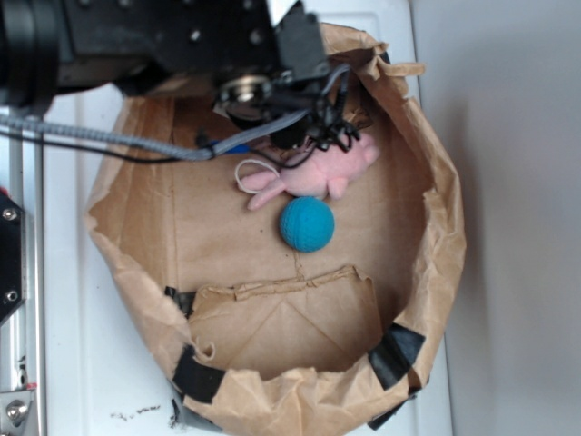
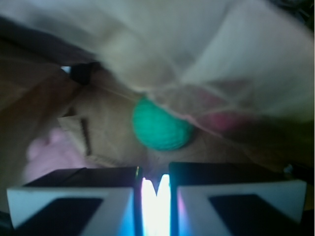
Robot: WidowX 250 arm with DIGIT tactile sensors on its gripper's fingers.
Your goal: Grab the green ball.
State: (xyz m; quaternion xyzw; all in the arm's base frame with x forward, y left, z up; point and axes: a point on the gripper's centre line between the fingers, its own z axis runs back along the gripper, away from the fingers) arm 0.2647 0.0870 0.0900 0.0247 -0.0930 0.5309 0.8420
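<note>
In the wrist view the green ball has a ribbed surface and lies on the brown paper just ahead of my gripper, tucked under a pale fold of the bag wall. The two jaws stand almost together, with only a thin bright slit between them and nothing held. In the exterior view the gripper hangs inside the back of the paper bag, above the pink plush bunny. There the green ball looks teal-blue and lies in plain sight.
A teal-blue ball rests on the bag floor just in front of the bunny. The bag's crumpled walls rise all round, patched with black tape at the front. A grey cable crosses the left rim. Blurred pink plush shows at lower left.
</note>
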